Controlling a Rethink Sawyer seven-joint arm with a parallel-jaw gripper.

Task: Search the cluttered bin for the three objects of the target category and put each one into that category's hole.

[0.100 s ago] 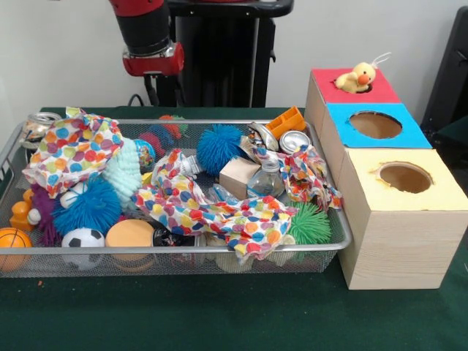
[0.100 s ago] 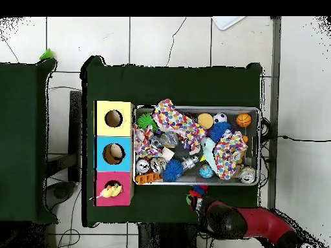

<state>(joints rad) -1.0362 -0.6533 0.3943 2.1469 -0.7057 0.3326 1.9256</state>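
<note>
A wire mesh bin (image 1: 219,250) (image 2: 260,145) holds a jumble: polka-dot cloths (image 1: 73,146), blue spiky balls (image 1: 219,146), a green spiky ball (image 1: 311,223), crushed cans (image 1: 295,139), a clear bottle (image 1: 267,179) and small sports balls. Beside it stands a wooden box with a red, a blue (image 1: 375,125) (image 2: 113,153) and a yellow hole (image 1: 405,178) (image 2: 114,119). A yellow duck plush (image 1: 357,77) (image 2: 111,190) sits in the red hole. My gripper (image 1: 153,91) (image 2: 196,195) hangs just outside the bin's far rim, by a small red, blue and green thing (image 1: 167,123); whether it grips that is hidden.
A wooden block (image 1: 238,175), an orange toy (image 1: 287,121), a basketball (image 1: 13,240), a soccer ball (image 1: 82,238) and an orange ball (image 1: 130,235) lie in the bin. Green cloth covers the table (image 1: 219,314).
</note>
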